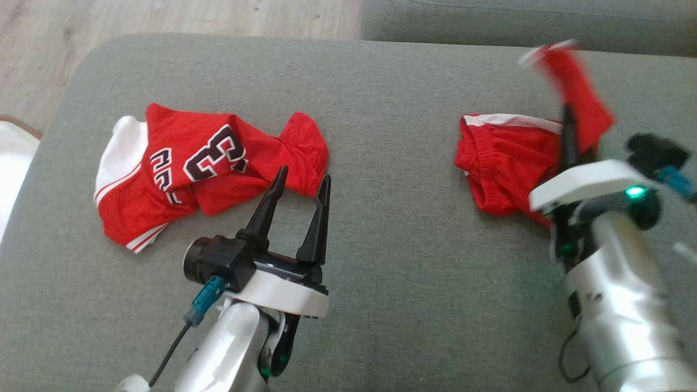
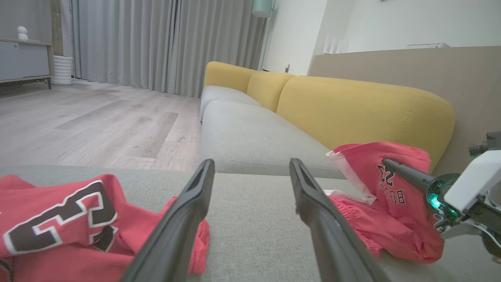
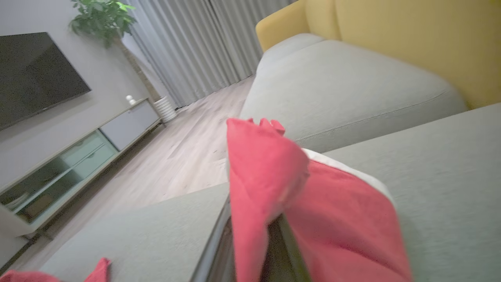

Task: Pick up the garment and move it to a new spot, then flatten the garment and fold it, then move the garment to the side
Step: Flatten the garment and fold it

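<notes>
Two red garments lie on the grey cushion [image 1: 381,109]. On the right is a pair of red shorts [image 1: 501,163] with a white stripe. My right gripper [image 1: 568,111] is shut on a fold of them and holds that flap [image 1: 572,81] up off the cushion, blurred. In the right wrist view the red cloth [image 3: 313,219] drapes over my fingers. On the left lies a crumpled red jersey [image 1: 201,163] with a black and white number. My left gripper [image 1: 304,174] stands open just beside its right end, nothing between its fingers [image 2: 188,219].
Beyond the cushion's far edge there is wooden floor [image 1: 163,16] and a second grey seat [image 2: 250,137] with yellow backrests [image 2: 352,109]. A white object [image 1: 13,163] sits off the cushion's left edge. Bare cushion lies between the two garments.
</notes>
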